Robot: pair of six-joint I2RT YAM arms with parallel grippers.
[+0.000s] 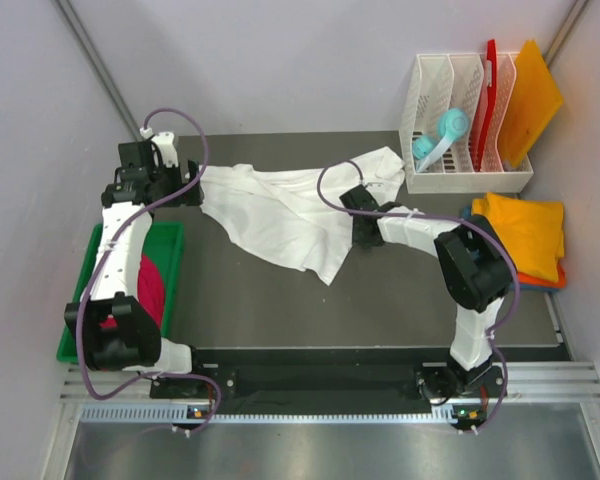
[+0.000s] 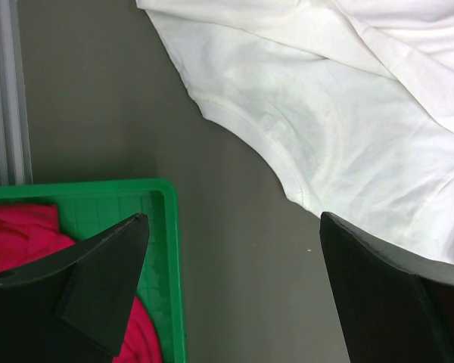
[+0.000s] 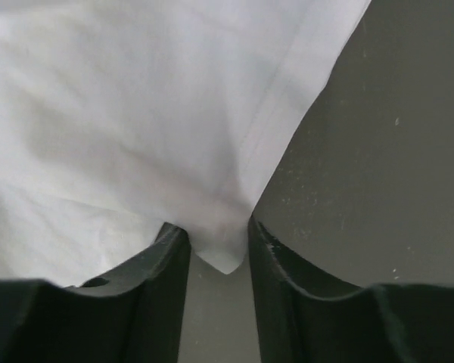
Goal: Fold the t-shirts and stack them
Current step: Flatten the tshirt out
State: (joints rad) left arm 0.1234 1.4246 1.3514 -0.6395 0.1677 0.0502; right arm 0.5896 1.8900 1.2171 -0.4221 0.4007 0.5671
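Worktop (image 1: 380,300): dark, carrying every shirt in play
White t-shirt (image 1: 280,215): largest piece, lying rumpled and unfolded across the far middle of the worktop, from the far left corner toward the far right
Green tray (image 1: 176,262): at the left edge, with the crimson-pink t-shirt (image 1: 152,285) bunched inside
Yellow-orange t-shirt (image 1: 525,225): folded, on top of the pile at the right edge
Left gripper (image 2: 233,221): released, jaws wide, holding nothing, above the tray's far corner and just beside the white shirt's curved hem
Right gripper (image 3: 218,234): closing on a hem corner of the white t-shirt, on its right side
Step in hand: judged to be spreading the white shirt flat before its first fold
Next move: likely needs the left gripper to take the opposite hem so both can draw the cloth taut without dragging it off the worktop
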